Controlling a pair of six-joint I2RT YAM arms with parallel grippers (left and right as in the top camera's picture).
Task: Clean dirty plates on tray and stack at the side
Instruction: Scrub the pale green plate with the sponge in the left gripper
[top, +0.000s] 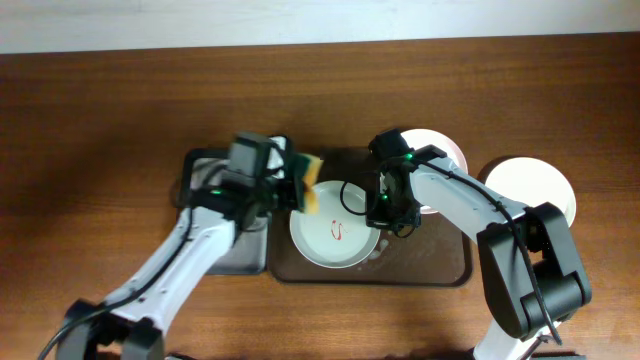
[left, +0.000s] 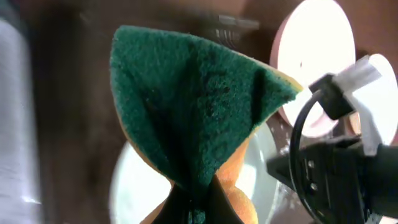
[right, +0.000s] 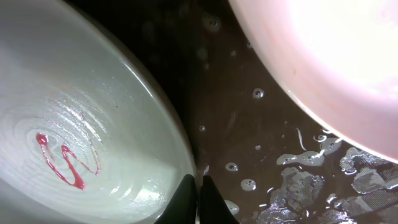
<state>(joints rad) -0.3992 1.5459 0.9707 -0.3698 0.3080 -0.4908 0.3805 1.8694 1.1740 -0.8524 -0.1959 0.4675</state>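
White links, black joints and cables, tiny green lights — left arm (top: 190, 255) and right arm (top: 460, 195) alike; right gripper (right: 198, 190) black.

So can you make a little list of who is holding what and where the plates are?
left fingers: shut on the sponge, above the pale green plate
right fingers: pinching that plate's rim
pale green plate: on the brown tray, red scribble inside
pink plate: on the tray, far right corner
white plate: on the table, off the tray
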